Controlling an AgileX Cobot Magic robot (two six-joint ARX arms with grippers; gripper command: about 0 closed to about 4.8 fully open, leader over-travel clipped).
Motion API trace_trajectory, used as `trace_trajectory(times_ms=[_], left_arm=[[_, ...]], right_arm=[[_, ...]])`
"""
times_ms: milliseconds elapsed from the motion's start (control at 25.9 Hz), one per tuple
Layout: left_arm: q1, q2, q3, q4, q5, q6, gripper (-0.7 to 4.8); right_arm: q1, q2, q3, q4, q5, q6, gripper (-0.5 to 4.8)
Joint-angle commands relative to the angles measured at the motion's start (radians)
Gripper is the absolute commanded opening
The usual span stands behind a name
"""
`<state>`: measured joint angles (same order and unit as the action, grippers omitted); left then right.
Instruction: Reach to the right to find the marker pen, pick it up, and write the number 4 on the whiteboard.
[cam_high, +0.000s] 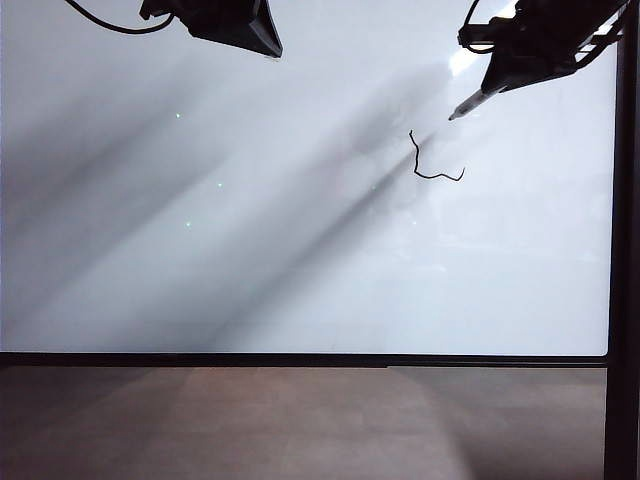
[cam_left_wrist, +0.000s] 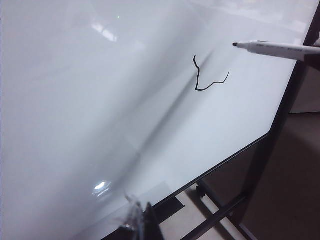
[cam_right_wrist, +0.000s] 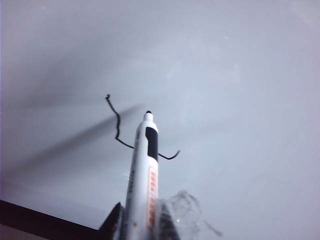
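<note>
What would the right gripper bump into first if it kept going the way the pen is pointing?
Probably the whiteboard. The right gripper holds the marker pen, whose tip points at the board's bare white surface near the unfinished number 4. Nothing else lies between, though the gap is hard to judge.

It looks like a robot test bench in a lab: a large glossy whiteboard (cam_high: 250, 260) in a thin black frame on a metal stand, with a brown wooden surface (cam_high: 300, 425) along its near edge.
</note>
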<state>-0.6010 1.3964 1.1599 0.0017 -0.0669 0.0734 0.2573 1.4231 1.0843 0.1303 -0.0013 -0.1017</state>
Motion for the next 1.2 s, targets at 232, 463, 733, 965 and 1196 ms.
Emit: trace_trajectory(times_ms=[232,463,733,965,1196], left_arm=[[-0.002,-0.006,0.003,0.008,0.003,-0.003,-0.05],[-0.002,-0.006,0.003,0.008,0.003,-0.003,-0.05],[-0.002,-0.006,0.003,0.008,0.003,-0.003,-0.05],[-0.002,-0.006,0.003,0.008,0.002,-0.003,-0.05],[-0.002,-0.006,0.003,0.008,0.002,-0.003,-0.05]], right_arm=[[-0.002,0.006,0.003,0.066,0.008,-0.008,-0.06],[-0.001,0.021,0.003,0.076,0.006,-0.007,-0.06],[-0.001,0.039,0.003,0.076,0.006,-0.008,-0.06],[-0.001,0.056,0.004,0.089,0.006,-0.008,-0.05],[-0.001,0.068,0.004,0.11,0.01,-0.008,-0.06]])
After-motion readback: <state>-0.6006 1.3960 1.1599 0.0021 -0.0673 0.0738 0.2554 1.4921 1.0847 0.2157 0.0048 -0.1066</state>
